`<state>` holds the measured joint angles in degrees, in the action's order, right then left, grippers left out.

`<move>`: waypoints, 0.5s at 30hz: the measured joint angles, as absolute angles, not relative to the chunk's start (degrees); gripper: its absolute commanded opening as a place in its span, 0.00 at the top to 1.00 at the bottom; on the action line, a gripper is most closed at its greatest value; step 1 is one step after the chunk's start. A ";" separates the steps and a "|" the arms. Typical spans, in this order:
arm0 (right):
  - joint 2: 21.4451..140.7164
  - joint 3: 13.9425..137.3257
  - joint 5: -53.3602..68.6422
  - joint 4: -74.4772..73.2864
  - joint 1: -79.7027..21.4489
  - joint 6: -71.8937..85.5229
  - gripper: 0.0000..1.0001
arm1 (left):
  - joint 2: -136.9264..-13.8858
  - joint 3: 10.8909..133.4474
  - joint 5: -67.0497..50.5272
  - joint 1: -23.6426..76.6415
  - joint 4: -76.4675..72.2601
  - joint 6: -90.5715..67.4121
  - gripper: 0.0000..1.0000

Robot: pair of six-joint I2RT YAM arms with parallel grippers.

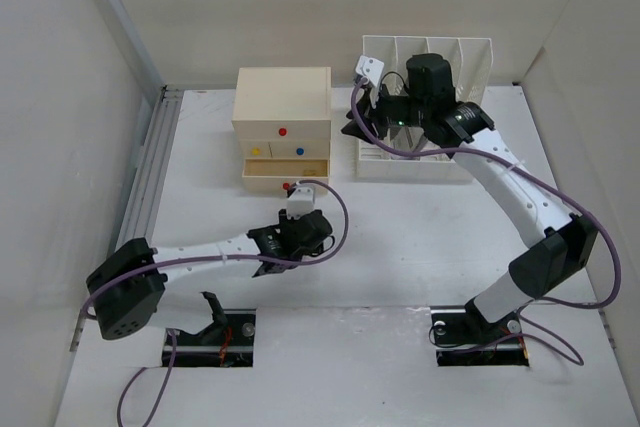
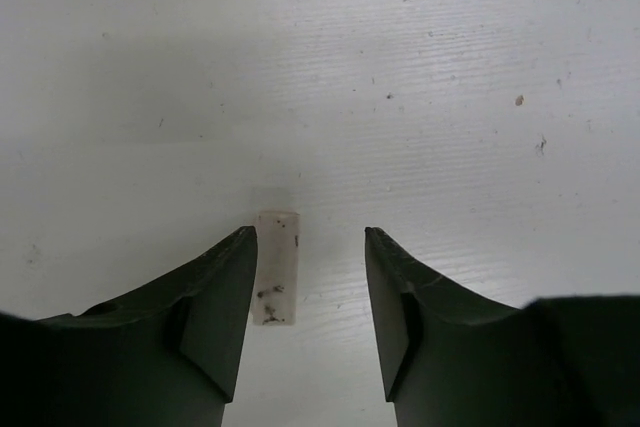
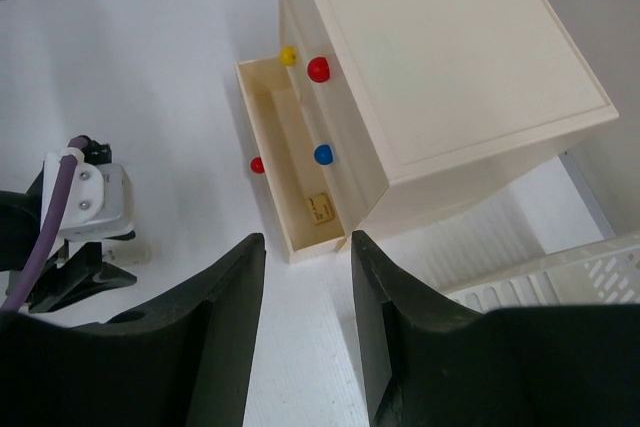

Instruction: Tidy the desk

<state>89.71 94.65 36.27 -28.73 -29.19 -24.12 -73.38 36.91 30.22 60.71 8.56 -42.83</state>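
Worktop [image 1: 400, 247]: the white slab across the whole cell, under both arms and everything else.

Your left arm lies low, stretched from its base at near left towards the middle, with the wrist bent down. Left pincer [image 2: 309, 231] is spread, tips pointing at the worktop just in front of the pulled-out drawer [image 3: 285, 142]. A small white block [image 2: 277, 267] lies flat on the worktop between the fingers, close to the left-hand one in the wrist view. Can't tell if it touches.

Your right arm rises from its base at near right, elbow out to the right, forearm reaching back and left over the white file rack [image 1: 470, 57]. Right pincer [image 3: 307, 242] is also spread and holds nothing. It's raised off the worktop beside the cream drawer box [image 1: 282, 97] and aimed at it. Its camera shows the box's lowest drawer out, with a small tan item [image 3: 320, 209] inside at the end nearer the rack. Drawer fronts carry red, yellow and blue knobs [image 3: 318, 69].
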 measured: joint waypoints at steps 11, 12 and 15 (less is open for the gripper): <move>89.71 94.63 36.88 -28.73 -28.95 -24.03 0.54 | -71.66 34.46 29.26 60.71 9.82 -44.27 0.55; 89.71 94.63 37.04 -28.73 -28.95 -23.99 0.54 | -71.70 34.09 28.91 60.71 9.78 -44.45 0.57; 89.71 94.54 37.60 -28.71 -28.84 -23.73 0.54 | -72.34 32.93 27.99 60.71 9.43 -44.71 0.57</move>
<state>89.71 94.54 37.60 -28.71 -28.84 -23.73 -72.34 32.93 27.99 60.71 9.43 -44.71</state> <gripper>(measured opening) 0.454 0.435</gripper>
